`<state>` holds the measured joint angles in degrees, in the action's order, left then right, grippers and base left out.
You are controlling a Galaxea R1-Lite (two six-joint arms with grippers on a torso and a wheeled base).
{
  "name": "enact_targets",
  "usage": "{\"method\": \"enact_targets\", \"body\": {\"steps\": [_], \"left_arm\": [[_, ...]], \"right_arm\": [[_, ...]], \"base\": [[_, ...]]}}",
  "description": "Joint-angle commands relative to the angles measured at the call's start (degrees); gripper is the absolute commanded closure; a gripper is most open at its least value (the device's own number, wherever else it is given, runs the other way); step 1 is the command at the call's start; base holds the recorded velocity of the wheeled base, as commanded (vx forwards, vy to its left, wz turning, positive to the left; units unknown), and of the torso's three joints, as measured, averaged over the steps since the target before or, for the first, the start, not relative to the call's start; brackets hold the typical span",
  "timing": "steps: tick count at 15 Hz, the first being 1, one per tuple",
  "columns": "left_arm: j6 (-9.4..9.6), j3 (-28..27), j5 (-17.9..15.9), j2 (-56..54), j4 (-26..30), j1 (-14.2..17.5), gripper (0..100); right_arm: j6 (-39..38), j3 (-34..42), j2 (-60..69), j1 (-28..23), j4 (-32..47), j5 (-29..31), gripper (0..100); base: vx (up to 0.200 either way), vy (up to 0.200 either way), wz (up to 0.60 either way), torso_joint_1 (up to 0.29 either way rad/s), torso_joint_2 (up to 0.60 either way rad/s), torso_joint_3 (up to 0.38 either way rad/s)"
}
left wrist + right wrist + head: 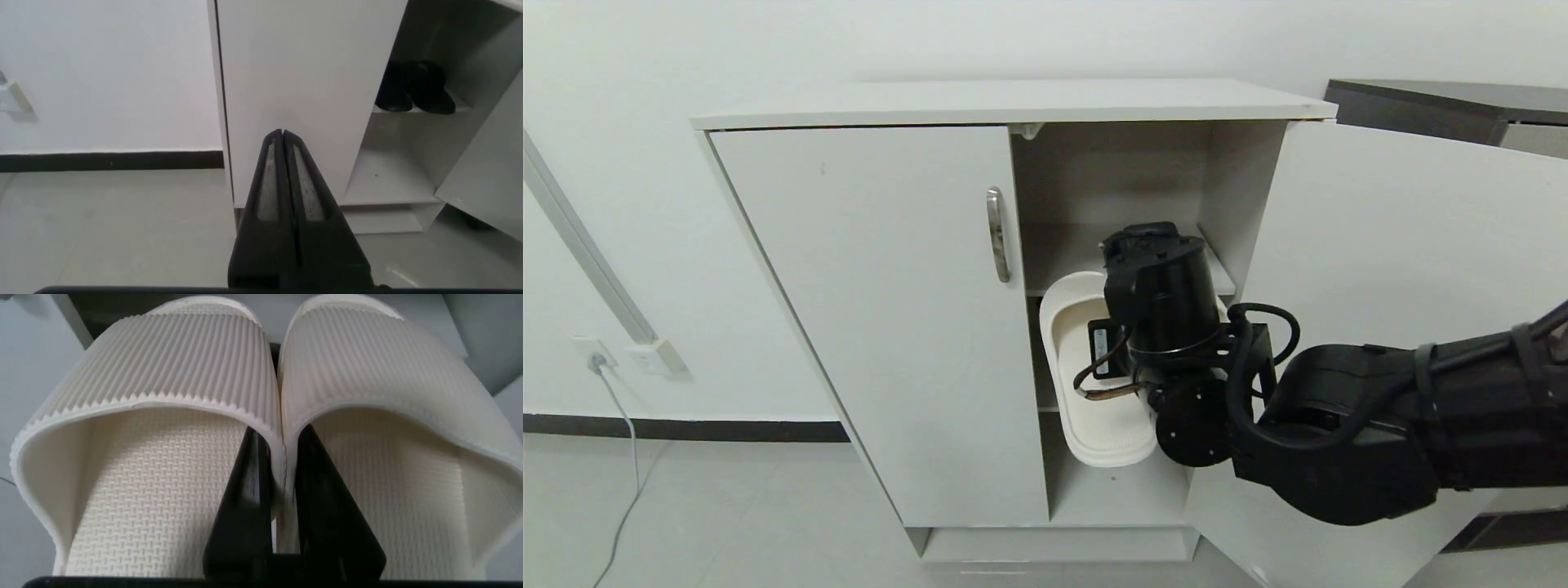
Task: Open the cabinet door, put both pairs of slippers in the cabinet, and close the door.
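Observation:
The white cabinet (866, 327) stands with its right door (1405, 269) swung open and its left door shut. My right gripper (280, 469) is shut on the inner edges of a cream pair of slippers (180, 392), held side by side. In the head view the right arm reaches into the open right half, and one cream slipper (1086, 384) shows tilted at the middle shelf level. A black pair of slippers (415, 88) sits on a shelf inside the cabinet. My left gripper (283, 135) is shut on nothing, low and in front of the shut left door.
A metal handle (997, 235) is on the left door. A wall socket with a grey cable (621, 425) is at the left, above a dark baseboard. A grey cabinet (1445, 110) stands behind at the right. The floor in front is bare tile.

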<state>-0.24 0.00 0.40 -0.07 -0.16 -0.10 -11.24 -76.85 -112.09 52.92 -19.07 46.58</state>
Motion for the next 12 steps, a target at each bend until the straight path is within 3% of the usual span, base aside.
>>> {"method": "enact_targets", "body": {"steps": [1,2,12], "left_arm": [[-0.02,0.0,-0.1,0.1,0.0,0.0,100],[-0.11,0.0,-0.1,0.1,0.0,0.0,100],[-0.02,0.0,-0.1,0.1,0.0,0.0,100]], "right_arm": [[0.0,-2.6,-1.0,-1.1,1.0,-0.4,100],[0.0,-3.1,-1.0,-1.5,1.3,-0.5,100],[-0.4,-3.3,-1.2,-1.8,1.3,-1.4,100]], "base": [[0.000,0.000,0.00,0.000,0.00,0.000],[0.000,0.000,0.00,0.000,0.00,0.000],[0.200,0.000,0.00,0.003,0.00,0.004]]}}
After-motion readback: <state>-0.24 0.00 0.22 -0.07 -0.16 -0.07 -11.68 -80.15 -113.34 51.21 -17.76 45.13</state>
